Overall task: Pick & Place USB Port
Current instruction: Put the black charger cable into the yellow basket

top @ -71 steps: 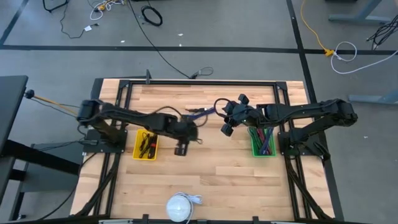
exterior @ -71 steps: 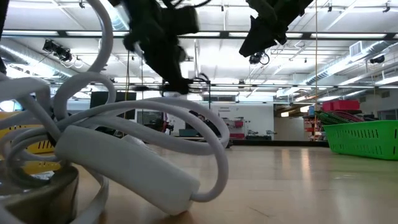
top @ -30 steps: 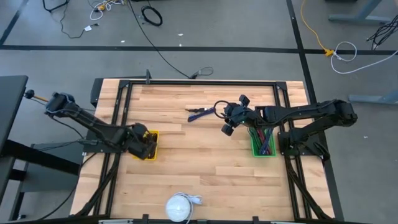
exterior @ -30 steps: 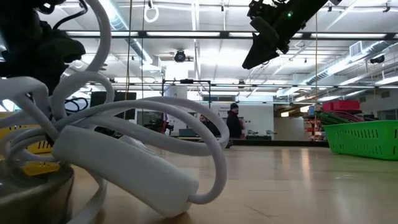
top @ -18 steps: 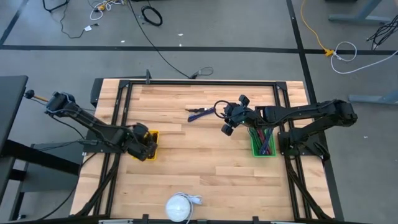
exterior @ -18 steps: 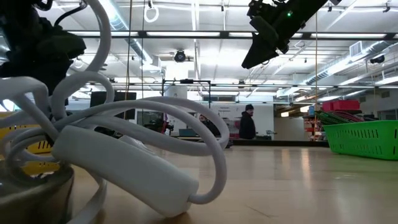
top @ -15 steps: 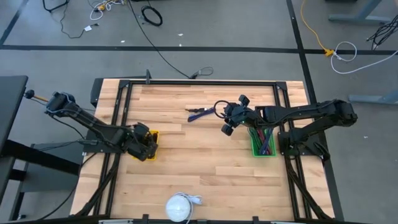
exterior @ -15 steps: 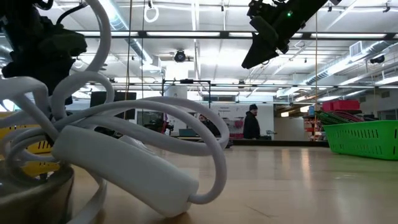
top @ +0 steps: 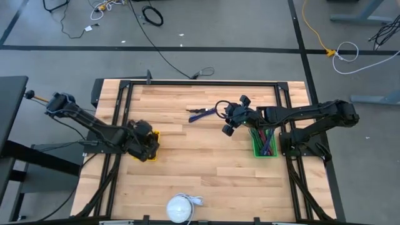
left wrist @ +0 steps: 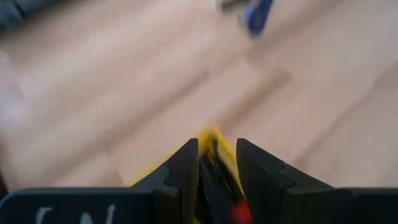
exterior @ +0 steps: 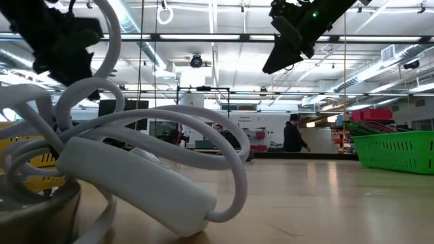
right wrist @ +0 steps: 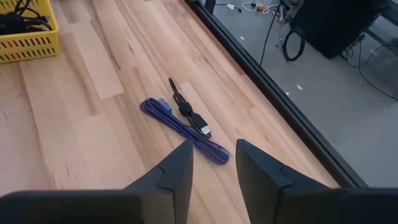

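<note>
Left pincer (top: 145,140) over yellow bin (top: 152,150), narrowly parted, empty; right pincer (top: 227,122) parted, empty, should descend squarely astride purple cable (right wrist: 184,130).

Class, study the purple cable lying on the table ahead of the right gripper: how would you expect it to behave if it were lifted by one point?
The purple cable lies folded in a loose bundle, so it is probably floppy and would sag or unfold. It looks thin, so likely light. The right gripper, hovering open above it, might catch only one strand.
</note>
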Robot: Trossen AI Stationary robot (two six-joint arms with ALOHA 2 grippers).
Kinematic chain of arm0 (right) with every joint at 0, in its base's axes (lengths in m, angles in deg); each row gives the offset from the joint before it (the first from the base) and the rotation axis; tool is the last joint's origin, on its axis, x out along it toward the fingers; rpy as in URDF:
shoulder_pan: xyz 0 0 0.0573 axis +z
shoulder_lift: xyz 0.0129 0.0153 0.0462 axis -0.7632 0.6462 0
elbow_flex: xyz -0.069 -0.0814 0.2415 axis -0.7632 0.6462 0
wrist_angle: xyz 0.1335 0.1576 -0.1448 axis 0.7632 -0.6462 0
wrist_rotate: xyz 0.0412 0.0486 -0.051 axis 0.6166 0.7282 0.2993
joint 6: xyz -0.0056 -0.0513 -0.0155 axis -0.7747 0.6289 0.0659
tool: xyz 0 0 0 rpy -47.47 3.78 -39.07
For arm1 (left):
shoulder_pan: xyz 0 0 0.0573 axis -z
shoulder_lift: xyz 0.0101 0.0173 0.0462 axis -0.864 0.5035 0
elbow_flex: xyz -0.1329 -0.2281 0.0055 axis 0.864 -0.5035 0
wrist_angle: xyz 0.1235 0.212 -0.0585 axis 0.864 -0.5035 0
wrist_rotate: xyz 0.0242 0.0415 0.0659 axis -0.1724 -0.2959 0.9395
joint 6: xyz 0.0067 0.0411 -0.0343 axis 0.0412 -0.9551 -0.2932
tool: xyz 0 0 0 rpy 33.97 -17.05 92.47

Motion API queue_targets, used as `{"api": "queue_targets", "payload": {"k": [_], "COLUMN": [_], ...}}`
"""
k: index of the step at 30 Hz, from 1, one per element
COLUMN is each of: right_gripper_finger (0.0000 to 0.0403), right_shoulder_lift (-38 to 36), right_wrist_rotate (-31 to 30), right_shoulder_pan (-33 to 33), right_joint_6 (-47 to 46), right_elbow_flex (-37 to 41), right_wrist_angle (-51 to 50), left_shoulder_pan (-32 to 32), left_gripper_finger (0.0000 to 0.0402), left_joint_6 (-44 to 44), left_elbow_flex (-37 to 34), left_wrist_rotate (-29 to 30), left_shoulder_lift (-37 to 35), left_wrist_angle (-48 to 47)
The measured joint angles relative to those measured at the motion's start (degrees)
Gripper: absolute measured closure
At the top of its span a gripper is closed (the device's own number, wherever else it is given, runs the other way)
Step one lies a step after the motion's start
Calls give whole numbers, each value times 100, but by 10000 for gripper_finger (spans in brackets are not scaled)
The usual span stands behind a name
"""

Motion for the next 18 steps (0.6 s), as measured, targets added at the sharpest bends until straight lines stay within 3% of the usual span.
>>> {"api": "queue_targets", "payload": {"k": [4, 9, 14, 18], "right_gripper_finger": [280, 280, 280, 280], "right_shoulder_lift": [0, 0, 0, 0], "right_wrist_rotate": [1, 20, 23, 268], "right_shoulder_pan": [0, 0, 0, 0], "right_joint_6": [-28, -128, -128, -132], "right_elbow_flex": [0, 0, 0, 0], "right_wrist_angle": [41, 170, 337, 347], "left_shoulder_pan": [-317, -1281, -2565, -3490], "left_gripper_finger": [292, 302, 303, 303], "left_joint_6": [-1192, -3074, -5278, -6862], "left_elbow_flex": [181, 263, 263, 263], "left_wrist_rotate": [687, 666, -236, -1410], "left_shoulder_lift": [0, 0, 0, 0], "left_wrist_angle": [-8, 308, 1611, 2813]}}
